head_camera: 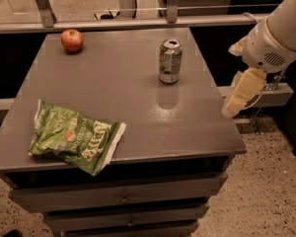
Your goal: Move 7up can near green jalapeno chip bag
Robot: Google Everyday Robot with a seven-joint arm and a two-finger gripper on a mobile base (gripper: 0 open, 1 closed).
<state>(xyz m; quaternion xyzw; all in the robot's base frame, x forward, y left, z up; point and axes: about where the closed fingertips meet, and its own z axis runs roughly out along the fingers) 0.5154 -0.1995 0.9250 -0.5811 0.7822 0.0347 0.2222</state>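
Note:
The 7up can (170, 60) stands upright on the grey table (138, 107), towards its back right. The green jalapeno chip bag (75, 138) lies flat near the front left edge, well apart from the can. My gripper (240, 94) hangs off the table's right edge, well above the tabletop, to the right of the can and a little nearer the front. It holds nothing and does not touch the can.
A red apple (72, 40) sits at the table's back left corner. Drawers (123, 199) run below the tabletop. A rail (138, 22) and metal posts stand behind the table. Speckled floor (266, 196) lies to the right.

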